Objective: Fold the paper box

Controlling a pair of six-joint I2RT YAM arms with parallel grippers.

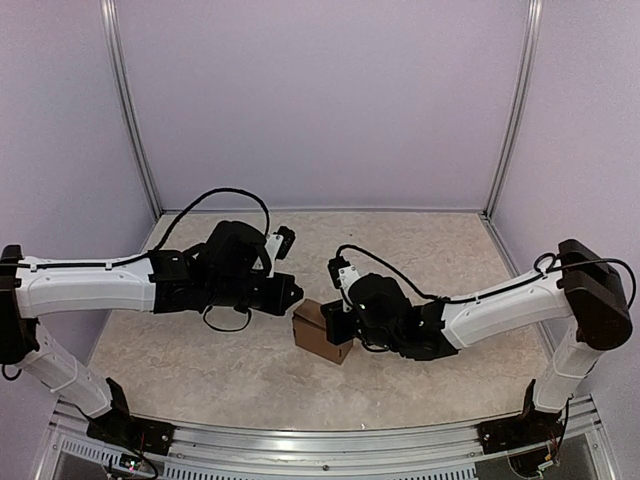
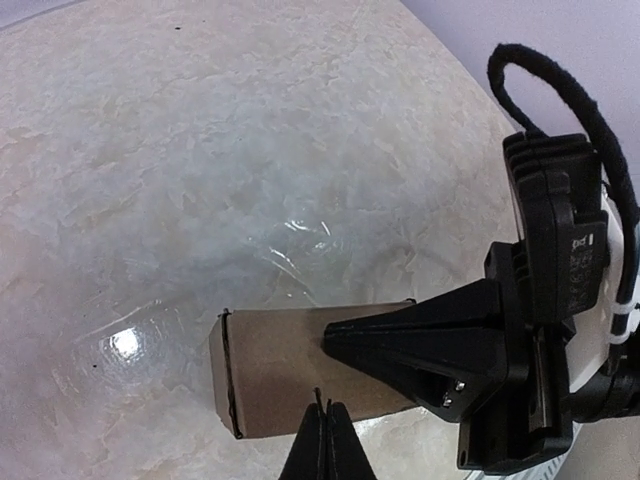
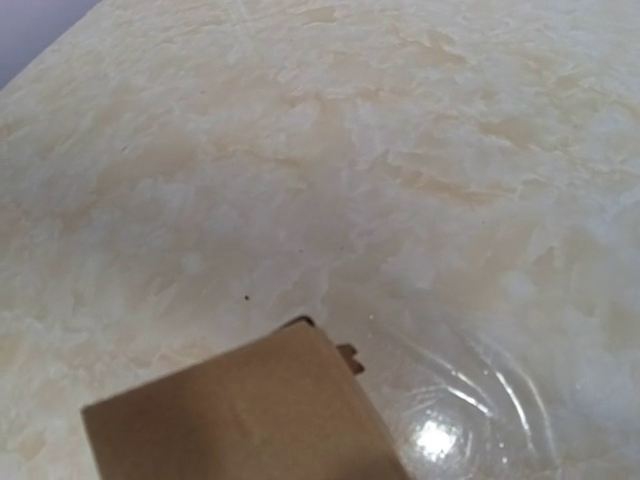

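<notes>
The small cardboard paper box (image 1: 322, 331) is plain brown. The smooth tabletop (image 1: 200, 350) is cream with beige marbling. The back wall (image 1: 320, 100) is pale lilac.

Bright overhead light; glare patches on the table (image 2: 150, 150); soft wrist views.

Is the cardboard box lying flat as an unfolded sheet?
No, the box stands folded into a small cube shape on the table.

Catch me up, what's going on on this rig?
Two arms are folding a paper box, already box-shaped, on the table. The right gripper is shut, tips on the box; whether it pinches cardboard is unclear. The left gripper, also shut, points at the box from close beside it.
</notes>
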